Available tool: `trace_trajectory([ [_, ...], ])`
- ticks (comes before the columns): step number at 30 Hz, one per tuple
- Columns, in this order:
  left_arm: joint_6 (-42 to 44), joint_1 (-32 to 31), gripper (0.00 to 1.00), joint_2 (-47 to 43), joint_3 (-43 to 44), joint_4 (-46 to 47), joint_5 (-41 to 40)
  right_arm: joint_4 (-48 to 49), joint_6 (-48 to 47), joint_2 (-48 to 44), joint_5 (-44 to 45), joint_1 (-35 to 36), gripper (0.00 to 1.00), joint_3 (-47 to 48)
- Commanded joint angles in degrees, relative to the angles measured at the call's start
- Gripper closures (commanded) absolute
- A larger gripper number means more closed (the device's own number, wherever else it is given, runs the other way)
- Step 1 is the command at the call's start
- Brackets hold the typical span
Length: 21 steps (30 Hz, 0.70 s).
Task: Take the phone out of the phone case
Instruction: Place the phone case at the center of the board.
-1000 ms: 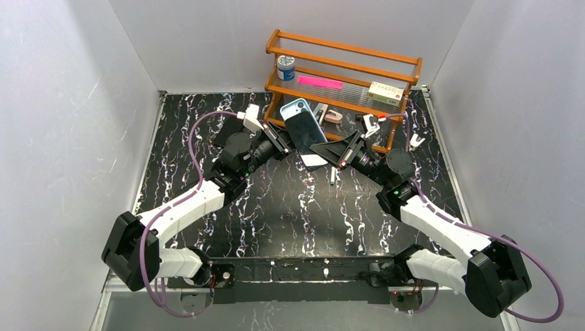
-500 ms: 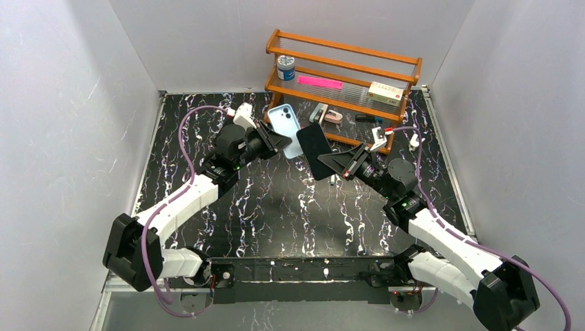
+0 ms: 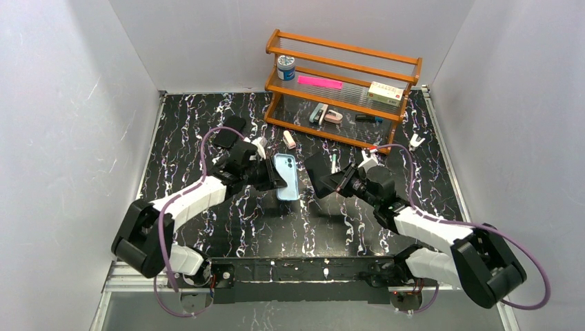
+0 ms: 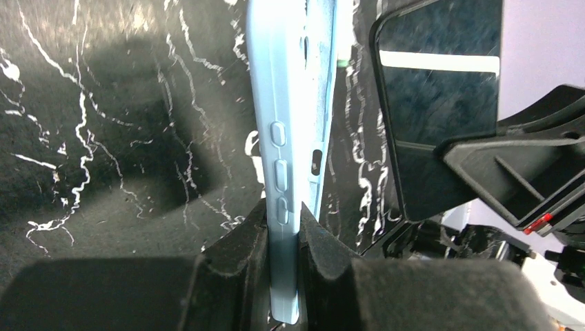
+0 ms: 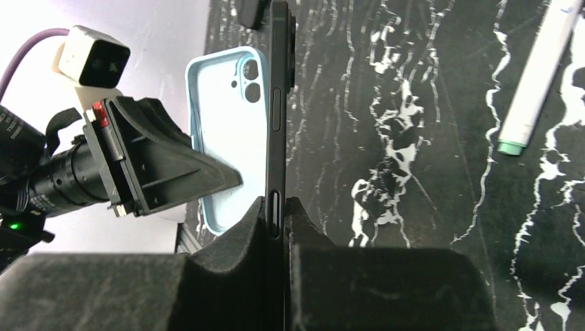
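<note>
The left jaws clamp the pale-blue rubbery phone case [image 3: 286, 176]; the right jaws clamp the slim black phone [image 3: 319, 175], held just beside it, not touching.

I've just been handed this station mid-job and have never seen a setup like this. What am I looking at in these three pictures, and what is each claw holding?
Two white robot arms are bolted at the near edge of a black marbled table. The wide picture looks down from above and behind them. The other two pictures come from a camera on each wrist, with that arm's own padded fingers at the bottom of the view.

The left gripper is shut on the edge of a light-blue phone case, which is empty. The right gripper is shut on a black phone, seen edge-on. The two are held apart, side by side above the table, so the phone is already out of the case.

At the back stands a wooden rack holding small items. A white pen lies on the table.
</note>
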Motion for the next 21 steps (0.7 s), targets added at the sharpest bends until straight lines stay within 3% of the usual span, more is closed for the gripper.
trace_trajectory([
  [1,2.2,0.1,1.0,4.0,0.8,-2.6,3.8,11.8,-0.3,4.8,2.7,0.1,0.99,0.8],
  [11,0.9,0.1,0.99,11.8,1.5,-2.5,1.1,16.9,1.5,17.1,7.3,2.7,0.99,1.4],
  [16,1.3,0.1,0.92,13.0,1.4,-4.5,-0.3,18.0,2.3,21.2,9.0,5.0,0.99,1.6],
  [21,1.2,0.1,0.77,12.3,-0.1,-6.1,-3.4,20.0,4.4,25.2,10.5,7.4,0.88,1.8],
])
